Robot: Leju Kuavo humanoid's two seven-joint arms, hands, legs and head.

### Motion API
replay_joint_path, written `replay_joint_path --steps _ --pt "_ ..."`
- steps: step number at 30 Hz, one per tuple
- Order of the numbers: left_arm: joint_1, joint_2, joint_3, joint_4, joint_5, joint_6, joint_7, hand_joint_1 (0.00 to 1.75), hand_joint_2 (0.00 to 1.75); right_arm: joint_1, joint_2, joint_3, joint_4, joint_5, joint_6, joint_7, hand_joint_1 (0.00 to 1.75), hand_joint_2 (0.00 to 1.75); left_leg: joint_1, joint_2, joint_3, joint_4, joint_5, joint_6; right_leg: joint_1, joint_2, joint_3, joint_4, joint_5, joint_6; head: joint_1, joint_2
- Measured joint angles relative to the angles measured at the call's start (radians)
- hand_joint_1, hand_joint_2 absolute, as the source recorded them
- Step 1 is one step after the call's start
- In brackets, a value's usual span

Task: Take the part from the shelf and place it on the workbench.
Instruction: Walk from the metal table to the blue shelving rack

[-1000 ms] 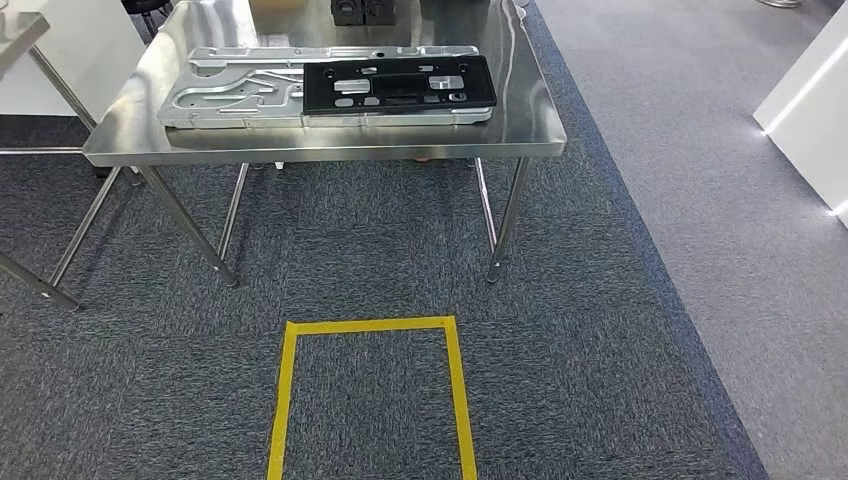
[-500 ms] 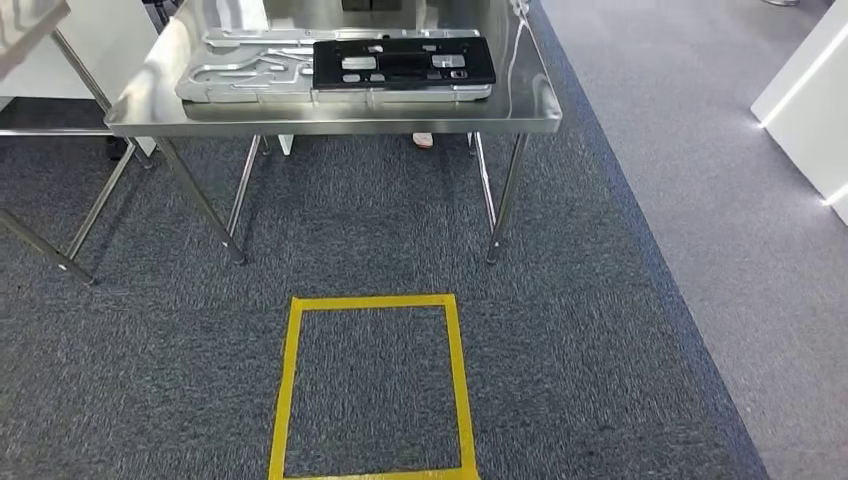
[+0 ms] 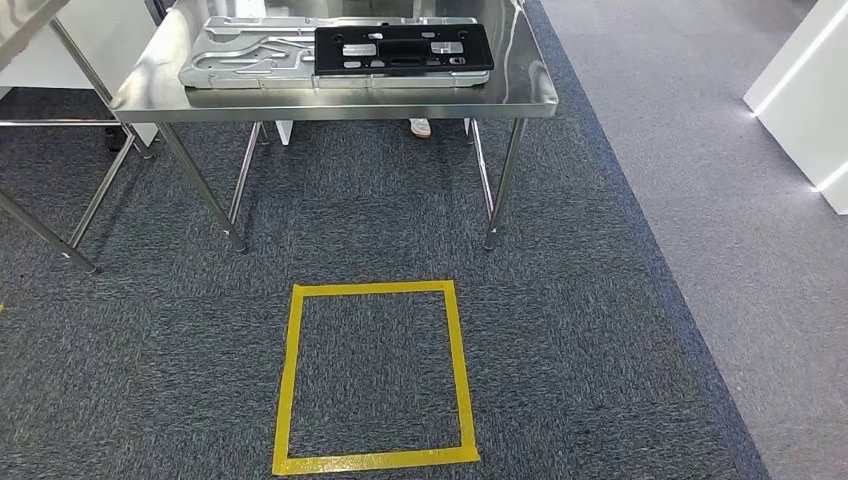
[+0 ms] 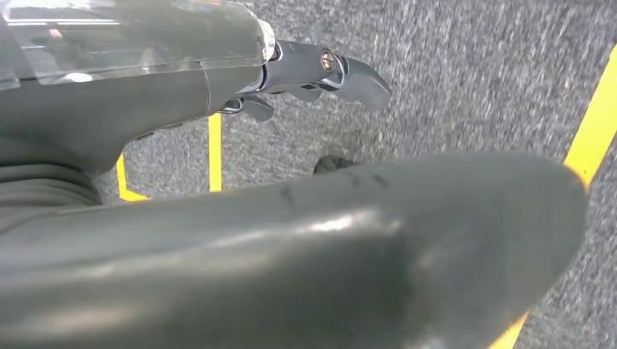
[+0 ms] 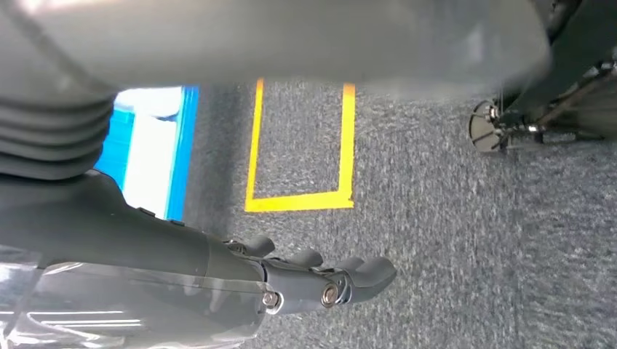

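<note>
A black flat part (image 3: 403, 50) with cut-outs lies on top of a larger silver metal plate (image 3: 250, 55) on the steel workbench (image 3: 330, 103), far ahead in the head view. My left hand (image 4: 182, 94) hangs over the carpet with its fingers (image 4: 342, 71) stretched out and nothing in it. My right hand (image 5: 218, 269) also hangs over the carpet, its fingers (image 5: 349, 280) apart and holding nothing.
A yellow tape square (image 3: 372, 375) marks the carpet just in front of me. A second steel table (image 3: 30, 20) stands at the left and a white cabinet (image 3: 800, 100) at the right. A person's shoe (image 3: 420, 127) shows under the workbench. A caster wheel (image 5: 486, 125) stands near my right hand.
The whole picture has shifted: the camera has drawn back from the workbench, which now sits higher in the head view, and the yellow square has come fully into view.
</note>
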Motion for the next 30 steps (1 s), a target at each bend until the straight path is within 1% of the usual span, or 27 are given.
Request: replay_joint_path --steps 1,2,3,4,6,7,8,9,10,11,12,13,14,15,16,18,22,25,27,30 --pt "-0.001 0.002 0.0 0.0 0.001 0.0 0.0 0.0 0.0 0.001 0.001 0.0 0.0 0.001 0.0 0.001 0.0 1.75 0.001 0.0 -0.002 0.002 -0.002 -0.005 -0.002 -0.001 0.001 -0.005 0.004 -0.004 0.0 0.0" --pt "-0.002 0.004 0.0 0.0 0.002 0.001 -0.001 0.0 0.0 0.001 0.001 0.0 0.0 0.002 0.0 0.001 0.0 1.75 0.0 -0.002 -0.007 0.013 -0.011 -0.01 -0.005 -0.003 0.004 -0.013 0.009 -0.009 0.0 0.0" --pt "-0.003 0.006 0.0 0.0 0.004 0.001 -0.001 0.0 0.0 0.001 0.002 0.0 0.0 0.003 0.0 0.002 0.0 1.75 0.0 -0.004 -0.02 0.042 -0.031 -0.015 -0.009 -0.005 0.006 -0.021 0.014 -0.014 0.0 0.0" --pt "-0.003 0.007 0.0 0.0 0.007 0.002 -0.002 0.0 0.0 0.0 0.002 0.0 0.0 0.004 0.001 0.001 0.0 1.75 0.001 -0.006 -0.043 0.092 -0.061 -0.019 -0.011 -0.006 0.006 -0.026 0.018 -0.017 0.0 0.0" --pt "-0.003 0.007 0.0 0.0 0.012 0.002 -0.002 0.0 0.0 0.0 0.001 0.001 0.0 0.006 0.002 -0.001 0.0 1.75 0.008 -0.008 -0.108 0.229 -0.123 -0.029 -0.01 -0.008 0.001 -0.024 0.02 -0.022 0.0 0.0" --pt "-0.002 0.007 0.0 0.0 0.014 0.003 -0.002 0.0 0.0 0.0 0.001 0.001 0.0 0.007 0.002 -0.002 0.0 1.75 0.014 -0.008 -0.13 0.278 -0.134 -0.036 -0.01 -0.007 -0.002 -0.02 0.019 -0.023 0.0 0.0" --pt "0.0 0.007 0.0 0.0 0.016 0.003 -0.002 0.0 0.44 0.0 0.001 0.001 0.0 0.008 0.002 -0.005 0.0 1.75 0.021 -0.008 -0.136 0.292 -0.127 -0.045 -0.012 -0.006 -0.005 -0.015 0.018 -0.022 0.0 0.0" --pt "0.0 0.007 0.0 0.0 0.017 0.003 -0.002 0.0 0.87 0.0 0.001 0.001 0.0 0.01 0.003 -0.007 0.0 1.75 0.029 -0.008 -0.123 0.264 -0.101 -0.055 -0.015 -0.005 -0.008 -0.006 0.015 -0.02 0.0 0.0" --pt "0.0 0.008 0.0 0.0 0.019 0.003 -0.003 0.0 1.31 -0.001 0.0 0.001 0.0 0.01 0.003 -0.009 0.0 1.75 0.039 -0.008 -0.092 0.201 -0.066 -0.067 -0.019 -0.004 -0.013 0.007 0.009 -0.015 0.0 0.0" --pt "0.0 0.005 0.0 -0.001 0.02 0.003 -0.004 0.0 1.75 -0.001 -0.003 0.001 -0.001 0.011 0.002 -0.01 0.0 1.31 0.046 -0.01 -0.063 0.138 -0.045 -0.078 -0.021 -0.002 -0.022 0.024 0.002 -0.008 0.0 0.0" --pt "-0.001 0.003 0.0 -0.001 0.021 0.003 -0.005 0.0 1.75 -0.002 -0.006 0.001 -0.001 0.013 0.001 -0.009 0.0 0.87 0.051 -0.014 -0.042 0.091 -0.029 -0.074 -0.02 0.0 -0.032 0.043 -0.007 0.0 0.0 0.0" --pt "-0.002 0.001 0.0 -0.001 0.024 0.004 -0.006 0.0 1.75 -0.003 -0.01 0.001 -0.001 0.014 0.0 -0.006 0.0 0.44 0.053 -0.018 -0.032 0.066 -0.026 -0.071 -0.019 0.002 -0.041 0.059 -0.014 0.006 0.0 0.0" --pt "-0.002 0.0 0.0 -0.002 0.027 0.005 -0.006 0.0 1.75 -0.004 -0.013 0.001 -0.002 0.015 -0.002 -0.003 0.0 0.0 0.051 -0.021 -0.035 0.064 -0.033 -0.061 -0.017 0.004 -0.048 0.067 -0.017 0.009 0.001 0.0" --pt "-0.001 0.0 0.0 -0.002 0.031 0.006 -0.008 0.0 1.75 -0.004 -0.014 0.001 -0.002 0.016 -0.005 0.001 0.0 0.0 0.049 -0.022 -0.037 0.067 -0.03 -0.049 -0.016 0.005 -0.05 0.069 -0.017 0.011 0.001 0.0" --pt "-0.001 0.0 0.0 -0.002 0.036 0.008 -0.01 0.0 1.75 -0.004 -0.014 0.001 -0.002 0.016 -0.009 0.004 0.0 0.0 0.047 -0.022 -0.039 0.067 -0.03 -0.049 -0.017 0.006 -0.051 0.067 -0.014 0.012 0.001 0.0" --pt "-0.001 0.001 0.001 -0.002 0.044 0.011 -0.019 0.0 1.75 -0.004 -0.014 0.001 -0.002 0.015 -0.017 0.002 0.0 0.0 0.045 -0.021 -0.041 0.067 -0.028 -0.043 -0.019 0.006 -0.05 0.06 -0.009 0.018 0.001 0.0" --pt "-0.003 0.003 0.002 -0.002 0.054 0.013 -0.031 0.0 1.75 -0.004 -0.014 0.0 -0.002 0.01 -0.023 -0.012 0.0 1.75 0.043 -0.021 -0.043 0.067 -0.026 -0.039 -0.021 0.007 -0.048 0.053 -0.003 0.028 0.001 0.0" --pt "-0.002 0.004 0.009 -0.002 0.046 0.013 -0.032 0.0 1.75 -0.003 -0.013 0.005 -0.002 0.001 -0.024 -0.017 0.0 1.75 0.04 -0.021 -0.043 0.067 -0.025 -0.037 -0.022 0.007 -0.048 0.052 -0.001 0.031 0.001 0.0" --pt "0.002 0.004 0.031 -0.002 0.019 0.01 -0.029 0.0 1.75 0.001 -0.014 0.022 -0.002 -0.018 -0.025 -0.019 0.0 1.75 0.039 -0.021 -0.043 0.067 -0.025 -0.037 -0.022 0.007 -0.049 0.052 -0.001 0.031 0.001 0.0" --pt "0.011 0.004 0.077 -0.008 -0.049 0.005 -0.02 0.0 0.44 0.008 -0.014 0.06 -0.006 -0.067 -0.026 -0.024 0.0 1.75 0.038 -0.021 -0.042 0.066 -0.025 -0.038 -0.022 0.007 -0.049 0.052 -0.001 0.031 0.001 0.0"
